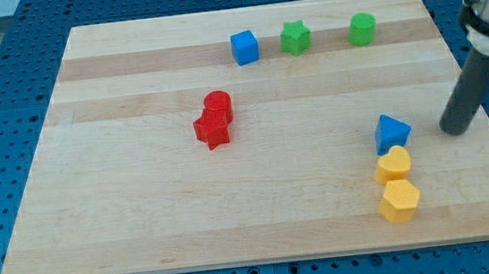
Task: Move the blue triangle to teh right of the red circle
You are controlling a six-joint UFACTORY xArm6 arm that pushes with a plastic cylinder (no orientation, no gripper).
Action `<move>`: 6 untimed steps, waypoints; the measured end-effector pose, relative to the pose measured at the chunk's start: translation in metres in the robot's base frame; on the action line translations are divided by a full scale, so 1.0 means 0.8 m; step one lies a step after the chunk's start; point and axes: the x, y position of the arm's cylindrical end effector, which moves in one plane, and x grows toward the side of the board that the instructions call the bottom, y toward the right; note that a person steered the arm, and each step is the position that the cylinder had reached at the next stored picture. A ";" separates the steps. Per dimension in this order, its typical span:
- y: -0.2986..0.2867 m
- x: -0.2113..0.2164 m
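The blue triangle lies at the view's lower right, touching a yellow heart just below it. The red circle stands near the board's middle, touching a red star below it. My tip rests on the board to the right of the blue triangle, a short gap away, at about the same height in the view. The blue triangle is far to the right of and below the red circle.
A blue cube, a green star and a green circle-like block line the view's top. A yellow hexagon sits below the yellow heart. The wooden board lies on a blue perforated table.
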 end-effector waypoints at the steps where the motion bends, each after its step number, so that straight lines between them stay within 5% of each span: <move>1: -0.053 0.019; 3: -0.118 -0.061; 6: -0.180 -0.027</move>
